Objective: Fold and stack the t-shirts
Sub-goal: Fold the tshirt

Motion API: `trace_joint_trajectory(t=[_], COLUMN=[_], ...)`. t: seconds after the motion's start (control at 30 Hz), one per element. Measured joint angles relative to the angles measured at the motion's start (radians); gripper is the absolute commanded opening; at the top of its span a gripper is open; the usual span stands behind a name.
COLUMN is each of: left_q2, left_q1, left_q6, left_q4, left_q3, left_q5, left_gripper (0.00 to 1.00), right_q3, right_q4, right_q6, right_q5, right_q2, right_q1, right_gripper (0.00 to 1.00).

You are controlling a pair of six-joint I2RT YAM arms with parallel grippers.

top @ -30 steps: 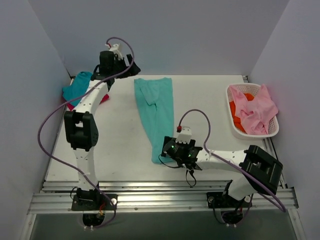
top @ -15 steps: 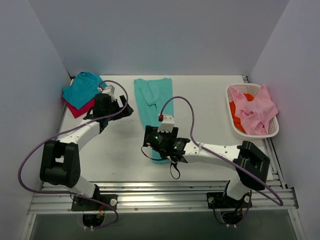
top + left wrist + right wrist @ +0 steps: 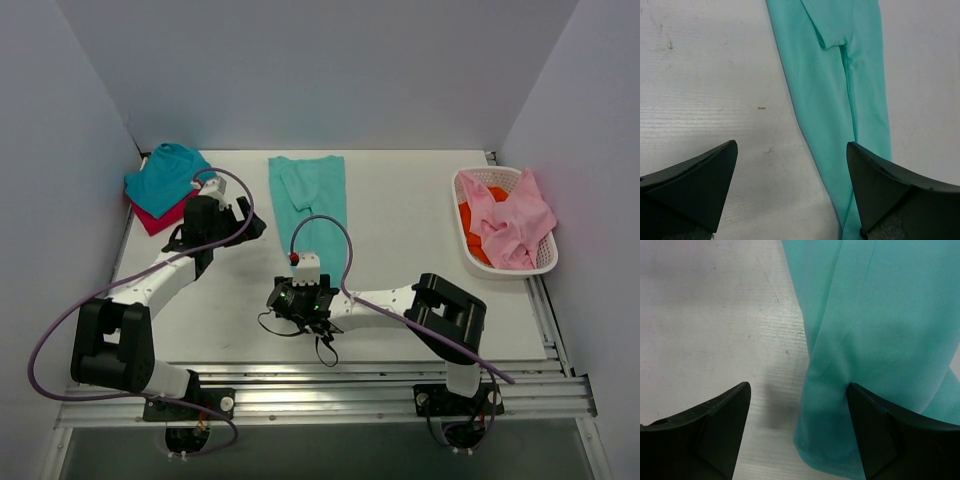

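Observation:
A light mint-green t-shirt [image 3: 310,195], folded into a long narrow strip, lies flat in the table's middle, running from back to front. A darker teal t-shirt [image 3: 163,173] lies on a magenta-red one [image 3: 158,216] at the back left. My left gripper [image 3: 252,225] hovers open just left of the strip's middle; in the left wrist view the mint shirt [image 3: 840,95] has its left edge running between the jaws of the left gripper [image 3: 792,172]. My right gripper [image 3: 300,298] is open low over the strip's near end. The shirt's near left corner [image 3: 840,390] lies between the fingers of the right gripper [image 3: 797,412].
A white lattice basket [image 3: 468,180] stands at the right edge, holding pink cloth [image 3: 512,222] over orange cloth [image 3: 472,222]. Grey walls close in the table on the left, back and right. A rail runs along the near edge [image 3: 320,385].
My left arm came forward from the back left corner to beside the strip. My right arm swept left onto the strip's near end, and its jaws narrowed a little.

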Motion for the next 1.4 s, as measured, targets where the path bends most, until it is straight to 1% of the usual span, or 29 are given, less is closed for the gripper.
trace_joint_trajectory(t=[0.03, 0.07, 0.1, 0.17, 0.2, 0.27, 0.3, 0.37, 0.4, 0.43, 0.47, 0.8, 1.0, 1.1, 1.27, 1.4], left_q2=[0.000, 0.000, 0.001, 0.003, 0.008, 0.019, 0.026, 0.034, 0.036, 0.036, 0.036, 0.036, 0.024, -0.014, -0.085, -0.094], left_q1=[0.000, 0.000, 0.000, 0.000, 0.000, 0.001, 0.001, 0.001, 0.002, 0.002, 0.003, 0.014, 0.014, 0.014, 0.004, -0.032], left_q6=[0.000, 0.000, 0.000, 0.000, -0.001, -0.001, -0.001, -0.001, -0.001, -0.001, -0.001, -0.001, -0.003, -0.007, -0.022, -0.034], left_q4=[0.002, 0.005, 0.008, 0.016, 0.019, 0.023, 0.023, 0.023, 0.023, 0.023, 0.024, 0.031, 0.030, 0.026, 0.015, 0.007], left_q3=[0.000, 0.000, 0.000, -0.002, -0.002, -0.002, -0.002, -0.002, -0.002, -0.002, -0.002, -0.010, -0.019, -0.035, -0.037, -0.037], left_q5=[0.002, 0.002, 0.004, 0.006, 0.007, 0.009, 0.009, 0.009, 0.010, 0.011, 0.012, 0.013, 0.013, 0.021, 0.033, 0.038], left_gripper=[0.99, 0.99, 0.99, 0.99, 0.99, 0.99, 0.99, 0.99, 0.99, 0.99, 0.99, 1.00, 1.00, 1.00, 1.00, 1.00], right_q3=[0.002, 0.005, 0.006, 0.013, 0.016, 0.022, 0.027, 0.034, 0.037, 0.040, 0.043, 0.061, 0.059, 0.045, 0.014, -0.031], right_q4=[-0.001, -0.004, -0.006, -0.020, -0.026, -0.036, -0.045, -0.052, -0.055, -0.059, -0.061, -0.078, -0.112, -0.147, -0.196, -0.222], right_q6=[0.003, 0.007, 0.011, 0.018, 0.021, 0.024, 0.026, 0.028, 0.029, 0.027, 0.032, 0.036, 0.028, 0.019, 0.011, 0.010], right_q5=[0.000, 0.001, 0.001, 0.005, 0.008, 0.010, 0.012, 0.015, 0.015, 0.016, 0.016, 0.017, 0.039, 0.062, 0.127, 0.170], right_q2=[0.000, 0.000, 0.000, 0.000, 0.000, 0.000, 0.000, 0.000, 0.000, 0.000, 0.000, 0.045, 0.023, -0.056, -0.272, -0.412], right_q1=[0.002, 0.006, 0.006, 0.006, 0.006, 0.006, 0.006, 0.006, 0.006, 0.006, 0.006, 0.006, -0.006, -0.033, -0.093, -0.125], right_gripper=[0.66, 0.62, 0.51, 0.38, 0.28, 0.21, 0.14, 0.13, 0.03, 0.02, 0.00, 0.00, 0.00, 0.00, 0.00, 0.00])
